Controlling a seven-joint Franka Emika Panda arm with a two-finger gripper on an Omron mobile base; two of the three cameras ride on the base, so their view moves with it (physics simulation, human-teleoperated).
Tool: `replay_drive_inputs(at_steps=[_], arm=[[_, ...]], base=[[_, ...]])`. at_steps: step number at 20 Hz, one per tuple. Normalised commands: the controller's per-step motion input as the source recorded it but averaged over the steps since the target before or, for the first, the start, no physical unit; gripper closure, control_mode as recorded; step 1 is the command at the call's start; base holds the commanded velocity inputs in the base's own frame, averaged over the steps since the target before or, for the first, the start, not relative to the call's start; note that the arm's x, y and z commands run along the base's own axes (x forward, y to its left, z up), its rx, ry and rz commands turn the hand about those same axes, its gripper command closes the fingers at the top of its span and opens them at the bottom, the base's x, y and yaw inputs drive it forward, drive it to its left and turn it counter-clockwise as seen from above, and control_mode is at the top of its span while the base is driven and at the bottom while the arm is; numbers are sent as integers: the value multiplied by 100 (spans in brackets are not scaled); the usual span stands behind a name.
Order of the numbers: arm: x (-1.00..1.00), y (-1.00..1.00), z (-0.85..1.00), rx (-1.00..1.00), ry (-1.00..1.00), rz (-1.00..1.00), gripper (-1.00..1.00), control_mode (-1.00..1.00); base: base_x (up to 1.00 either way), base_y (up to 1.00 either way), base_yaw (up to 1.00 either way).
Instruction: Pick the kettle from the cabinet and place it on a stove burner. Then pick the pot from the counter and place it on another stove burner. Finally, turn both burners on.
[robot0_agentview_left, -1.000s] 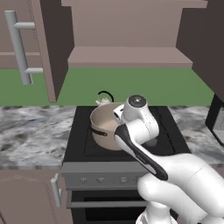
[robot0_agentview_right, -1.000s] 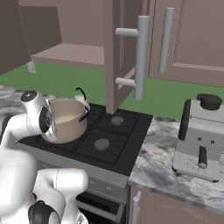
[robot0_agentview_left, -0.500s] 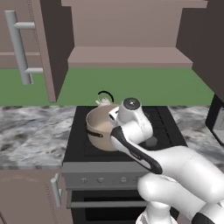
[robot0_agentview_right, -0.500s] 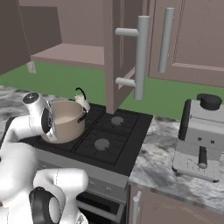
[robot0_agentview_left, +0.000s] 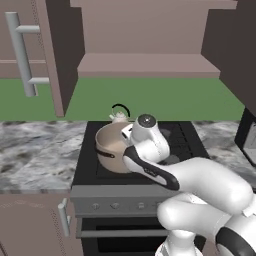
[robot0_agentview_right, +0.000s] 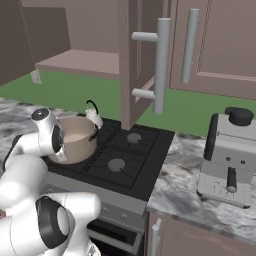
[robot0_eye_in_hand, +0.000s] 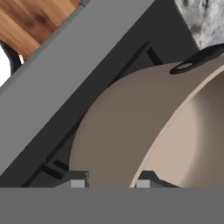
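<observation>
Now your arm has swung a little further left over the half second just past, and the pot (robot0_agentview_left: 114, 150) has come with it: it sits low over the front-left burner of the black cooktop (robot0_agentview_right: 150, 150), at about 9 o'clock from the cooktop's middle in the right base view. In the hand view you see the two fingers (robot0_eye_in_hand: 78, 183) astride the pot's rim, one outside the tan wall and one inside, narrowly parted and pinching that wall. So judge the pot as arriving at its burner but not yet let go; whether its base already rests on the grate you cannot tell.

Behind it, at roughly 12 o'clock from the pot, the kettle (robot0_agentview_right: 93, 115) stands on the rear-left burner, very close to the pot's far rim. That is your nearest obstacle: slide the pot back and it may nudge the kettle. The cabinet (robot0_agentview_left: 145, 62) above hangs open with a bare shelf, its door (robot0_agentview_right: 140, 60) jutting out over the cooktop. A coffee machine (robot0_agentview_right: 227, 155) sits on the tabletop (robot0_agentview_right: 175, 185) at 3 o'clock, well clear.
</observation>
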Motion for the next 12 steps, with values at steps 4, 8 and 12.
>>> replay_drive_inputs(at_steps=[4,8,12], arm=[[20,5,-13,2,0,2,100,-100],[20,5,-14,1,0,2,100,-100],[16,5,-16,1,0,2,100,-100]], base=[[0,0,0],[0,0,0],[0,0,0]])
